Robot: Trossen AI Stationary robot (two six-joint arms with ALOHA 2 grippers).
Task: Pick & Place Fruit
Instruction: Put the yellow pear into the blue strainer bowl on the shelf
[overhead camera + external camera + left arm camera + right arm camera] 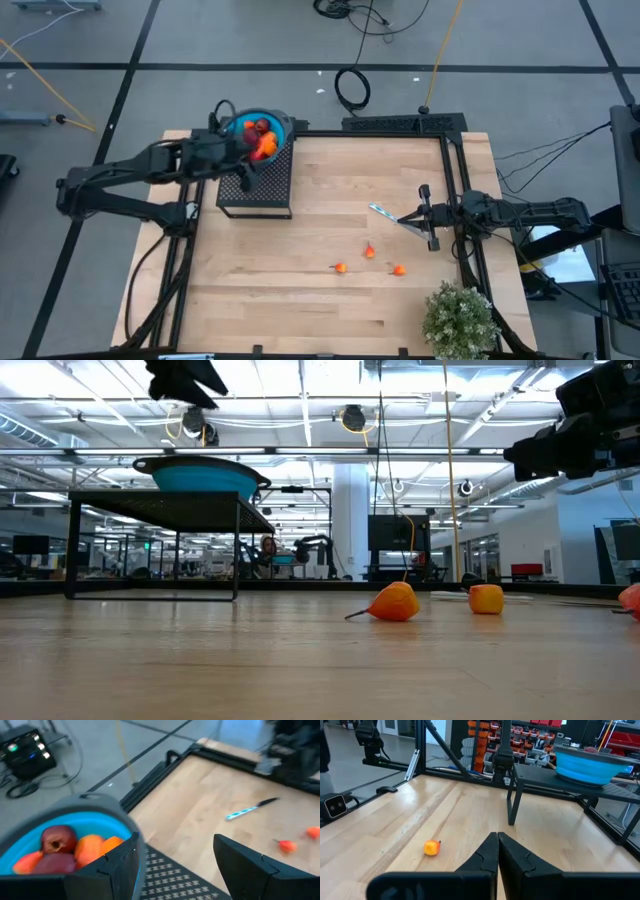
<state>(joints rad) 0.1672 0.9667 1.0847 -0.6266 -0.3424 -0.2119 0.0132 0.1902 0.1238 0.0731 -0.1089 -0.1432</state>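
the left gripper [243, 160] hangs open and empty over the blue bowl [276, 124], which holds red and orange fruit [260, 138]. three small orange fruits [369, 252] wait on the table (right gripper [428, 215] shut, empty). a hasty swing could bump the bowl off its black stand [262, 190].

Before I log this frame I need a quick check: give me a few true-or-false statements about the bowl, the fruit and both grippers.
1. The bowl sits on the black rack. True.
2. The bowl is empty. False: it holds several fruits.
3. Three small orange fruits lie on the table. True.
4. The right gripper is open. False: it is shut, holding nothing.
5. The left gripper is over the bowl, open. True.
6. The utensil lies in the bowl. False: it is on the table.
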